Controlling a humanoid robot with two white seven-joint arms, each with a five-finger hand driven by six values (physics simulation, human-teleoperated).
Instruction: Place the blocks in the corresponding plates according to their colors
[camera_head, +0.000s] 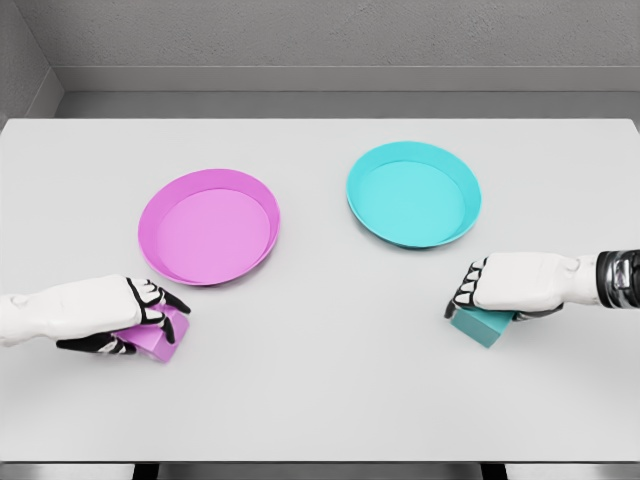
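Your left hand (120, 318) is reaching in from the left edge, and its black-tipped fingers (160, 300) are wrapping around the pink block (160, 338), which is sitting on the white worktop (320, 390) just below the pink plate (209, 226). Your right hand (505, 285) is coming in from the right edge, its fingers (467, 290) closing over the teal block (482, 325), which is also resting on the worktop, below and slightly right of the teal plate (413, 193). The two plates are lying side by side further back, pink to the left, teal to the right, well apart from each other.
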